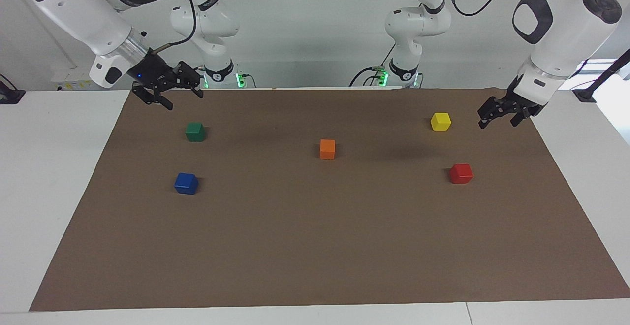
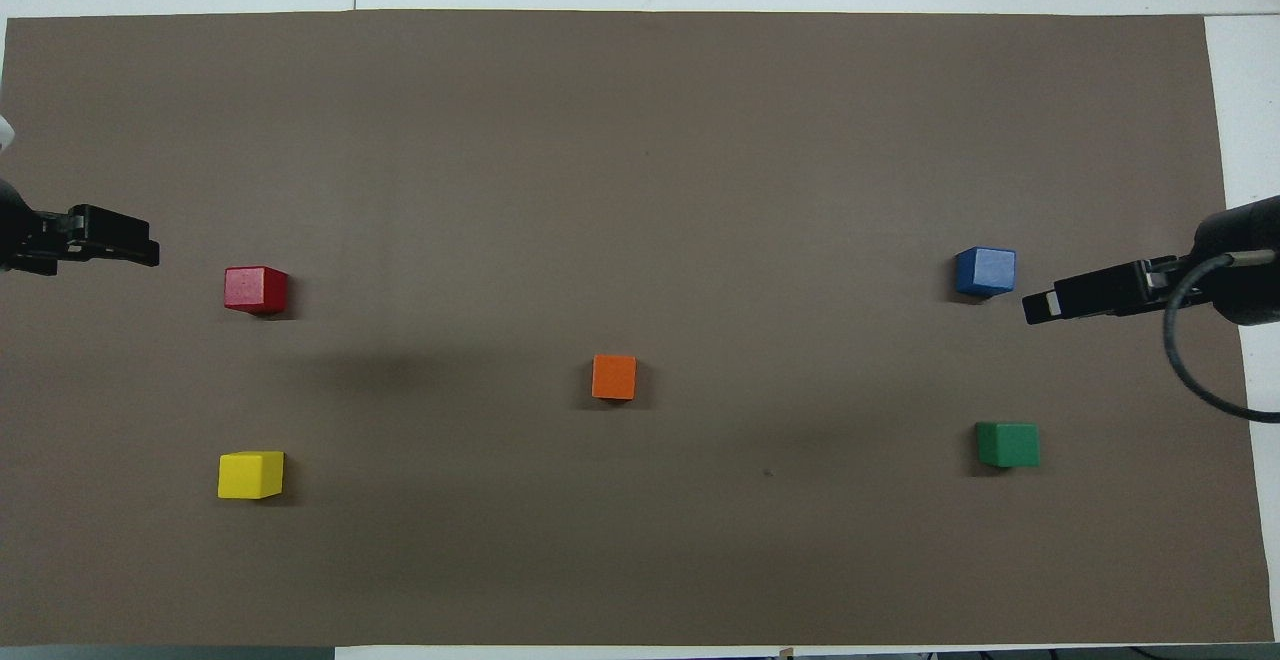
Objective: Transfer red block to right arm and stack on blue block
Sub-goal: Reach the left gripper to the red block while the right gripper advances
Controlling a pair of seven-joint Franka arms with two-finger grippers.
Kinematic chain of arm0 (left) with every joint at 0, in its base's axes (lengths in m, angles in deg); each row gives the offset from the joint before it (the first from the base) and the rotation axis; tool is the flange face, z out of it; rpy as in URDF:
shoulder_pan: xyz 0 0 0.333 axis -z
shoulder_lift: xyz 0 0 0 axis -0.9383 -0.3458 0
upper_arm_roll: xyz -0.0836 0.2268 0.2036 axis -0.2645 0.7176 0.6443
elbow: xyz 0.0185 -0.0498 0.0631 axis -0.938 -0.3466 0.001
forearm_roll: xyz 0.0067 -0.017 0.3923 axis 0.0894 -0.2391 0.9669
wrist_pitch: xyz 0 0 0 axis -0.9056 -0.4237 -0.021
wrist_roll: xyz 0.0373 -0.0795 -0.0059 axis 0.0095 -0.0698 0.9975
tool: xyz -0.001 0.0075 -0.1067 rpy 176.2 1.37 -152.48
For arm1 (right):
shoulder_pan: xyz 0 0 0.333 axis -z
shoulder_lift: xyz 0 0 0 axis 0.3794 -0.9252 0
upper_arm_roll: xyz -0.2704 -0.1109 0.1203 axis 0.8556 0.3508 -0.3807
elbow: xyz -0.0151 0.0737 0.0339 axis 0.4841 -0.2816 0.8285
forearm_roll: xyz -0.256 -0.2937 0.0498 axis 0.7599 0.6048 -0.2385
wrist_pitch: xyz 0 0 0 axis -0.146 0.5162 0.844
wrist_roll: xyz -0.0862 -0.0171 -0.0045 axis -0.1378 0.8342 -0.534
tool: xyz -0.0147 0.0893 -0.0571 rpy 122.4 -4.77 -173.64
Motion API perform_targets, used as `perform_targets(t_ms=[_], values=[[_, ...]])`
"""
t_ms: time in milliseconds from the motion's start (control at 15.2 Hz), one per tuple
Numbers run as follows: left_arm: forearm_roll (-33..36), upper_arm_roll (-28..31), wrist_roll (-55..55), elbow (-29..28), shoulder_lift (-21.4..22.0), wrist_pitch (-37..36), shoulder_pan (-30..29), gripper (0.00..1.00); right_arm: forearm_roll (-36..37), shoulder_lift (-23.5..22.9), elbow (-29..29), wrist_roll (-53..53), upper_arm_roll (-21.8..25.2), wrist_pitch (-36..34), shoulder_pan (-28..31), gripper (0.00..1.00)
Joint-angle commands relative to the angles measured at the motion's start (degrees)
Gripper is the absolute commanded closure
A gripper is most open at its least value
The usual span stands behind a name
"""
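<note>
The red block [image 1: 461, 173] [image 2: 255, 290] sits on the brown mat toward the left arm's end. The blue block [image 1: 186, 183] [image 2: 985, 271] sits on the mat toward the right arm's end. My left gripper [image 1: 497, 124] [image 2: 148, 248] is open and empty, raised over the mat's edge at its own end, beside the red block and apart from the yellow block. My right gripper [image 1: 184, 101] [image 2: 1040, 307], with a blue wrist light, is open and empty, raised over the mat at its own end, near the blue block.
A yellow block [image 1: 440, 121] [image 2: 250, 475] lies nearer to the robots than the red block. A green block [image 1: 195, 131] [image 2: 1007, 444] lies nearer to the robots than the blue block. An orange block [image 1: 327, 148] [image 2: 614, 377] sits mid-mat [image 1: 315, 246].
</note>
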Motion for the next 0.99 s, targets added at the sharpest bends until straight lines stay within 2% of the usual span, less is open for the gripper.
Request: perform_targets(t_ms=[0,131,263,460,657,789,920], values=[[0.5,-0.6,0.4,-2.7,-2.3,5.3,-0.7,0.0,-15.0,1.1,-3.4,-6.5,-0.5,-4.3,4.0,0.0],[0.6,-0.6,-0.2,-6.4,-3.1,10.1,-0.8,0.0,-26.1,0.4,-5.8,-11.9,-0.5,-7.3,5.9,0.0],[0.6,-0.6,-0.2,-11.7,-3.7,16.8,-1.2,0.0,-37.8,-2.2,-9.3,-17.9,-0.5,-11.3,7.4,0.0],[0.6,-0.7,-0.2,-14.0,-5.1,19.0,-0.9,0.0,-52.3,-4.9,-15.1,-24.2,-0.6,-15.2,6.7,0.0],[0.6,-0.6,-0.5,-16.9,-5.6,21.3,-1.1,0.0,-62.8,-7.2,-19.1,-27.1,-0.7,-17.7,3.7,0.0],[0.6,-0.6,-2.7,-19.8,-5.9,24.2,-0.7,0.0,-69.7,-15.1,-18.9,-33.3,-0.7,-23.3,0.1,0.0],[0.6,-0.6,-4.2,-19.9,-6.7,24.4,-0.9,0.0,-73.2,-19.7,-18.2,-35.9,-0.8,-25.0,-2.0,0.0]])
